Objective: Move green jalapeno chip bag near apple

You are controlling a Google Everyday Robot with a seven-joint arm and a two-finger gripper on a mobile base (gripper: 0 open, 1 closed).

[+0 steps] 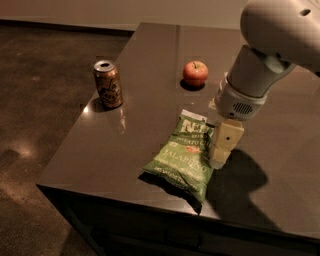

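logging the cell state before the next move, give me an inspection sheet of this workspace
surface: dark glossy tabletop, no spills seen
job's things: green jalapeno chip bag lies flat near the front edge; apple sits upright farther back, apart from the bag
clutter: gold-brown soda can upright near the left edge
pincer: pincer low at the bag's right edge; contact with the bag cannot be told
cables: nothing seen
surroundings: polished dark floor to the left, pale wall behind
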